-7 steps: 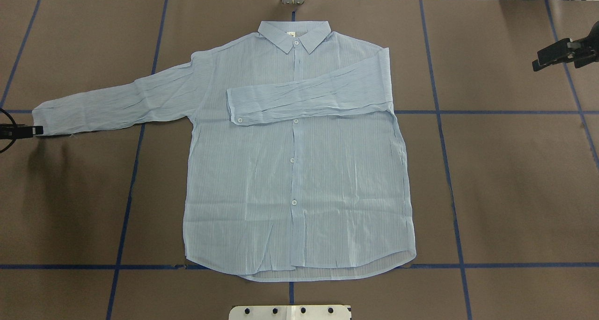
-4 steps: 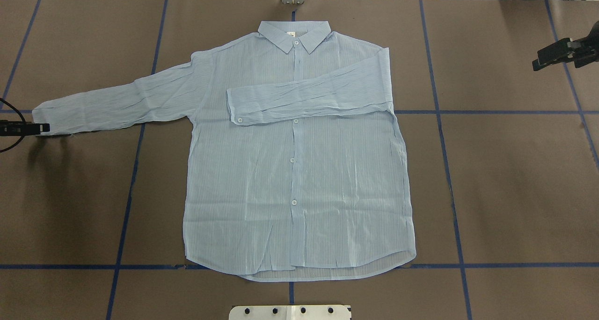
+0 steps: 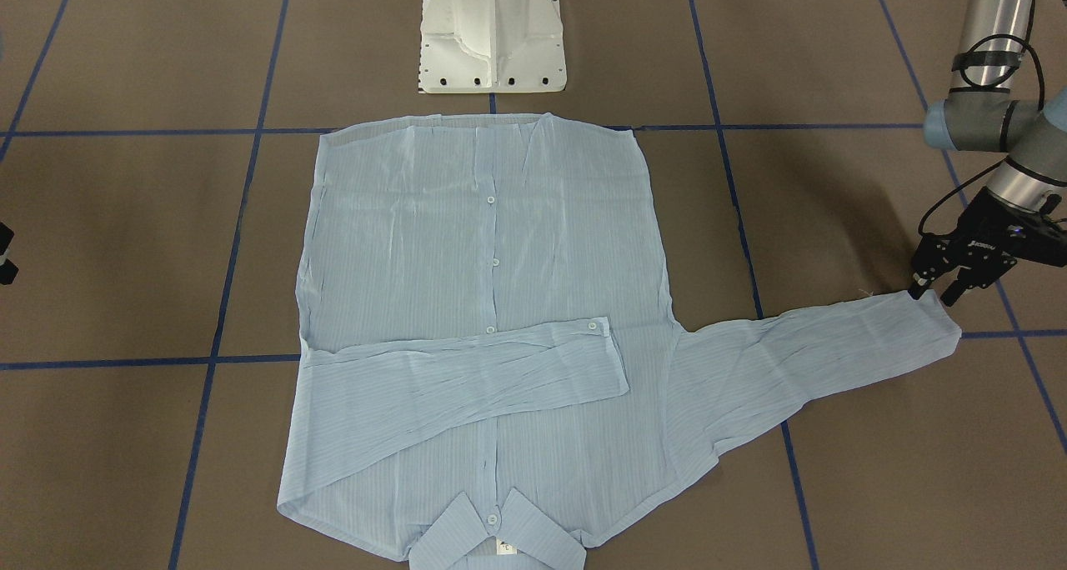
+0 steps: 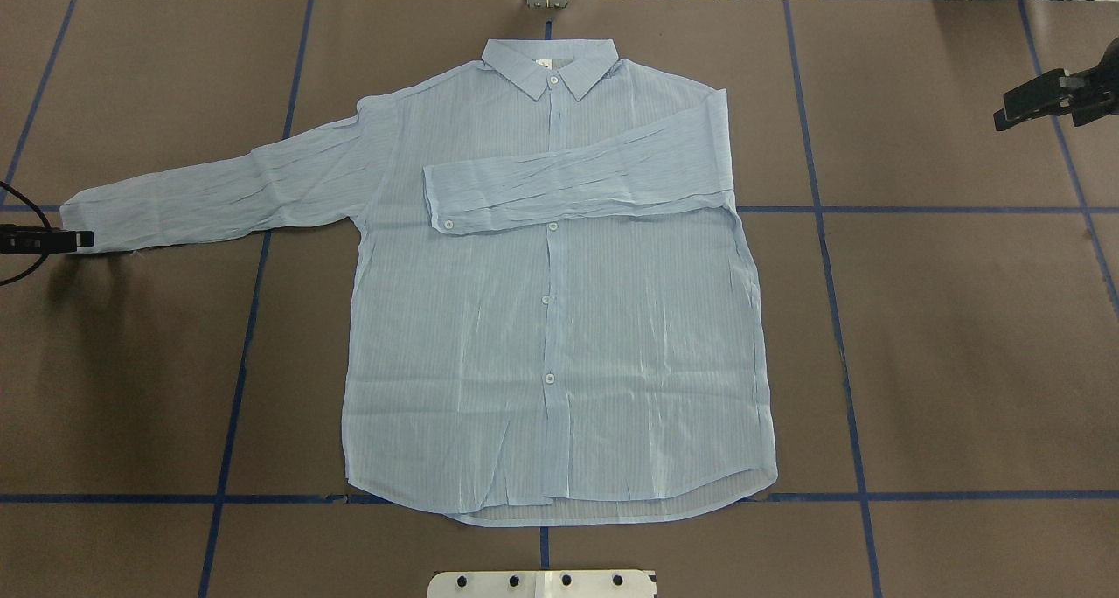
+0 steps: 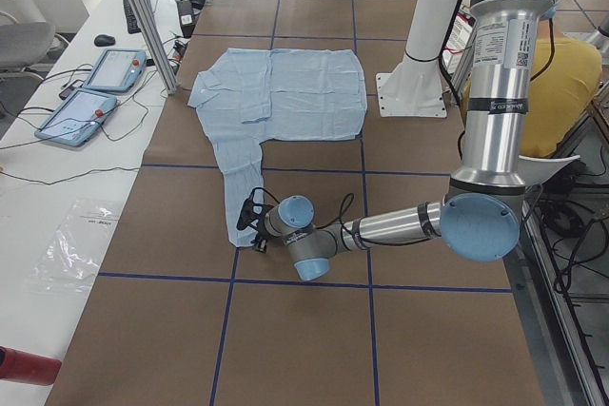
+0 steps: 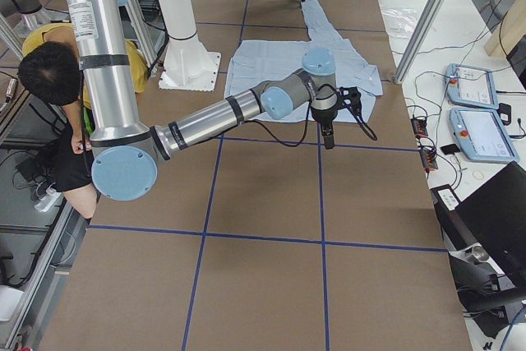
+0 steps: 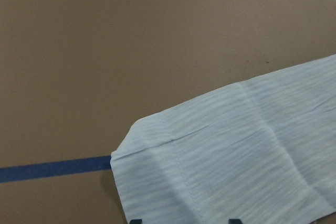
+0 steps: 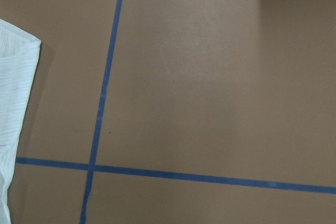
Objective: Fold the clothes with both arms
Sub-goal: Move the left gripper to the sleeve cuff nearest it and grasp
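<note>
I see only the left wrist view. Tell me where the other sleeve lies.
Observer: The other sleeve lies folded across the chest of the shirt.
Operator: Report the right gripper.
Observer: The right gripper hangs over bare table, well clear of the shirt.
</note>
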Robot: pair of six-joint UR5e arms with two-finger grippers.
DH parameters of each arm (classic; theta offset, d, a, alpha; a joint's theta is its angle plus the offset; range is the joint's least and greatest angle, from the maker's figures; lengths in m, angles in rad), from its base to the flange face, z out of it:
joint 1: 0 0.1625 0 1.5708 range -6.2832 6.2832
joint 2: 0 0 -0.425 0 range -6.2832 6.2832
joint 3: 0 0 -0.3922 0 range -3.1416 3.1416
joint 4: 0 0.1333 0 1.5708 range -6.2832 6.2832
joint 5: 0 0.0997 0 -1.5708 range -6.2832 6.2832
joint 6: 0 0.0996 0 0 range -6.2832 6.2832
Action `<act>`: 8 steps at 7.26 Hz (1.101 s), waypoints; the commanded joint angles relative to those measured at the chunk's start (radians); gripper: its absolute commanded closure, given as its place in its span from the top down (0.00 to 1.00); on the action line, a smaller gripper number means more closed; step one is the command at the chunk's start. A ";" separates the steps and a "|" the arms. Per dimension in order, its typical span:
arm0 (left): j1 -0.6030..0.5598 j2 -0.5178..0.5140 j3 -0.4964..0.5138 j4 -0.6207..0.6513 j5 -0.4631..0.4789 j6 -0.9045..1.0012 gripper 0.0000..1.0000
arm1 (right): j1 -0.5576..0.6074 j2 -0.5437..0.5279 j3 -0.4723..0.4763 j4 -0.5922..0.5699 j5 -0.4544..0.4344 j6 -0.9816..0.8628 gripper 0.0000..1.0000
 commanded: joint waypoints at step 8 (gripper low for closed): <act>0.016 0.011 0.000 -0.006 0.000 0.003 0.63 | 0.000 -0.003 0.000 0.000 -0.002 0.000 1.00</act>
